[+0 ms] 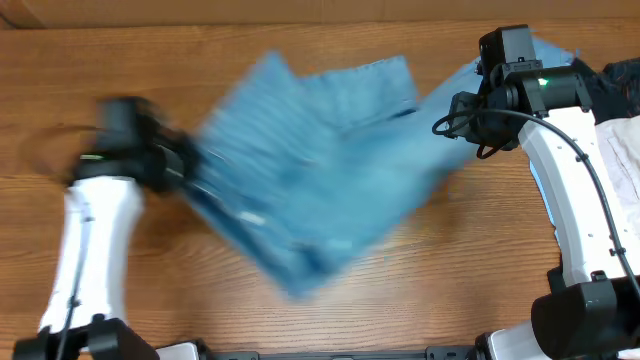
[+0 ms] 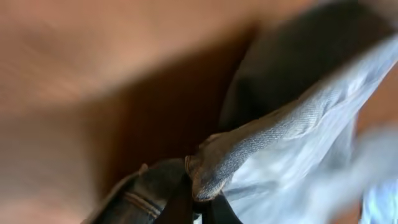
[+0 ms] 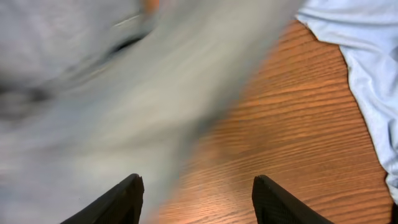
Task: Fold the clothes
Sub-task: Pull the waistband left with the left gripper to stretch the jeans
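The light-blue jeans (image 1: 320,170) are blurred with motion across the middle of the wooden table in the overhead view. My left gripper (image 1: 185,170) is shut on an edge of the jeans (image 2: 249,149), with a fold of denim pinched between the fingers (image 2: 198,198). My right gripper (image 1: 470,105) sits at the jeans' right edge. In the right wrist view its fingers (image 3: 198,199) are open and empty above bare wood, with blurred denim (image 3: 112,93) sweeping past on the left.
A pale blue and white garment (image 1: 610,120) lies at the right edge of the table under the right arm; it also shows in the right wrist view (image 3: 367,56). Bare wood table (image 1: 470,270) lies in front.
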